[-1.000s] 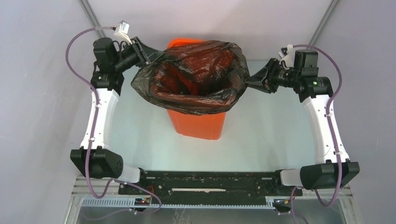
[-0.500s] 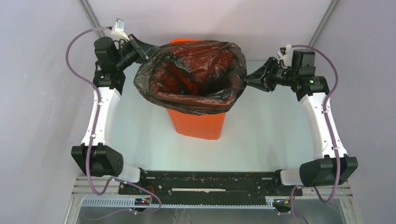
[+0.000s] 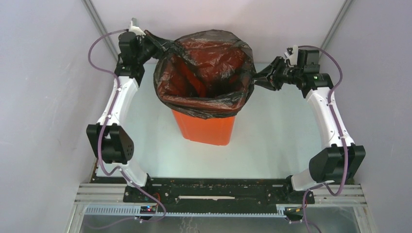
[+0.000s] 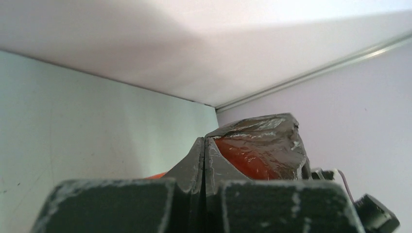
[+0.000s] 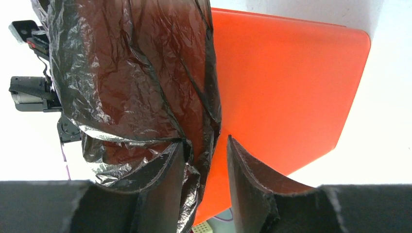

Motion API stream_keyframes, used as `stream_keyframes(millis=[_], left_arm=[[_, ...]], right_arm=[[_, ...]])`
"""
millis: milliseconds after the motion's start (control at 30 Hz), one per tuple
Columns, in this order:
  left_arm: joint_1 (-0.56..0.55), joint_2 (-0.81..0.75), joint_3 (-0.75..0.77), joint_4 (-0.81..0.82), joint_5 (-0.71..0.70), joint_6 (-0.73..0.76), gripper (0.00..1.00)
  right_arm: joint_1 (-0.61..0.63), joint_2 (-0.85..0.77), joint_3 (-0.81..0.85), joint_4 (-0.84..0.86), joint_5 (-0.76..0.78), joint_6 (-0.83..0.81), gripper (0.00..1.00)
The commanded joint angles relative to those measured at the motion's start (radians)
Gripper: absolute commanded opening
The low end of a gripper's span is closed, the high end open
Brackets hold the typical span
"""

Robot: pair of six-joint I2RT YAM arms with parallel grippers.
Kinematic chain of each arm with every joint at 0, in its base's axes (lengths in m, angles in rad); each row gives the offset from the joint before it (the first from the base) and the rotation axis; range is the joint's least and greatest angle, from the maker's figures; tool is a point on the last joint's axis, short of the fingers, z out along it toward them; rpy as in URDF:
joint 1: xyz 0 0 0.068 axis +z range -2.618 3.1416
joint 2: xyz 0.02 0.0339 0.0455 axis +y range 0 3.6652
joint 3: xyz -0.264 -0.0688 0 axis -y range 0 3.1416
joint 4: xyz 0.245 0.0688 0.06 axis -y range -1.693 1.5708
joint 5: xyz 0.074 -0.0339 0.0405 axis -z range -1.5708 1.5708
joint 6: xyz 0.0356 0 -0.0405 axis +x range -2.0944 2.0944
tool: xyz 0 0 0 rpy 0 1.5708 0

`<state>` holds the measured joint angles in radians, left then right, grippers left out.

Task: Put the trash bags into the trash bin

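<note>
Centrally: the trash bin (image 3: 204, 128) stands upright on the pale tabletop (image 3: 272, 136), with only its near orange wall showing below the plastic.
Trash bag: the black trash bag (image 3: 209, 99) is spread mouth-up over the top of the bin. Its rim sits outside the bin's edge on the near side and its body sags down inside, showing reddish-brown over the orange.
Left end effector: the left end effector (image 3: 158, 46) is at the bag's far-left corner. It is clenched on a pulled-out fold of the film, and the wrist view shows its fingers pressed together with the plastic running from their tips.
Right end effector: the right end effector (image 3: 262, 78) is at the bag's right edge, where the film is drawn to a point. Its jaws stand apart; a bunched fold lies between them against one finger (image 5: 165, 179), with orange visible beside the other.
Arms: both reach inward from either side of the bin.
</note>
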<state>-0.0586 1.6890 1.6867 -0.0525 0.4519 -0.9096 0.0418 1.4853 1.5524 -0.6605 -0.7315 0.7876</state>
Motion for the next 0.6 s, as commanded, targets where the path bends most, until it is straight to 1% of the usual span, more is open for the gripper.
stream_keyframes(millis=[0,100,167,300,400,567], left_arm=[[0.003,0.041,0.085,-0.155,-0.103,-0.028,0.00],[0.003,0.064,0.087,-0.211,-0.095,-0.038,0.00],[0.001,0.055,0.065,-0.250,-0.098,-0.017,0.00],[0.012,-0.025,-0.067,-0.283,-0.142,0.023,0.00],[0.030,-0.074,-0.154,-0.284,-0.127,0.031,0.00],[0.031,-0.146,-0.241,-0.312,-0.110,0.050,0.00]], right_arm=[[0.003,-0.003,0.063,0.026,0.022,0.000,0.45],[0.002,-0.003,0.063,0.009,0.027,-0.014,0.45],[0.000,-0.006,0.059,-0.001,0.030,-0.023,0.45],[-0.008,-0.016,0.052,-0.013,0.038,-0.040,0.45],[-0.018,-0.020,0.036,-0.005,0.032,-0.038,0.45],[-0.020,-0.013,0.011,0.014,0.012,-0.038,0.45]])
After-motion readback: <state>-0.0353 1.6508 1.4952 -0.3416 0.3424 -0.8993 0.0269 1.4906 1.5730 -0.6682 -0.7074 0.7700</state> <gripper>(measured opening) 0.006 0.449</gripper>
